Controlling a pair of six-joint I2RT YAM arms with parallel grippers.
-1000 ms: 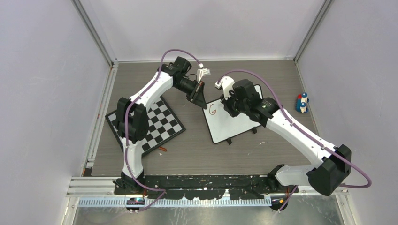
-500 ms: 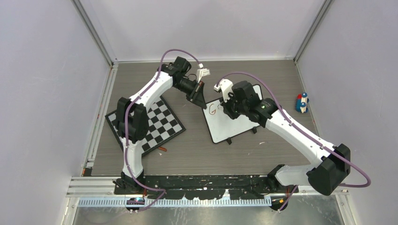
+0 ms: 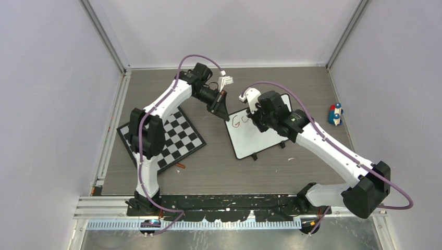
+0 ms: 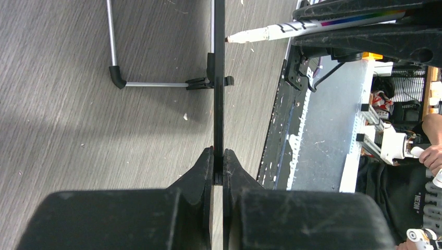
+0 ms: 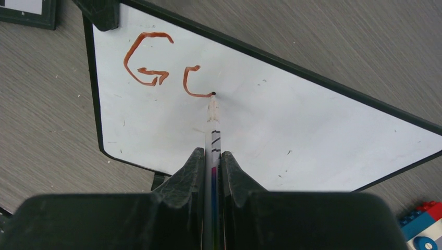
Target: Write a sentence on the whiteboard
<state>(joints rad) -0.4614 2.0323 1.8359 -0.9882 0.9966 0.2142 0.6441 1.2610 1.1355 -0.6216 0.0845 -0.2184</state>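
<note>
The whiteboard (image 3: 253, 136) stands tilted on the table, also in the right wrist view (image 5: 292, 135). My left gripper (image 3: 223, 108) is shut on its top left edge, seen edge-on in the left wrist view (image 4: 219, 78). My right gripper (image 5: 212, 154) is shut on a white marker (image 5: 213, 125) whose tip touches the board. The sentence (image 5: 167, 65) is a red-brown "G" plus a partly drawn second letter; it also shows in the top view (image 3: 240, 121). The marker tip also shows in the left wrist view (image 4: 255, 35).
A black-and-white checkerboard (image 3: 169, 136) lies left of the board. A small red, blue and white toy (image 3: 335, 114) sits at the right edge, also in the right wrist view (image 5: 423, 228). A small orange piece (image 3: 180, 166) lies near the checkerboard. Metal frame rails bound the table.
My right gripper has moved slightly right along the board, and a second red-brown stroke has appeared beside the "G". The left arm has not moved.
</note>
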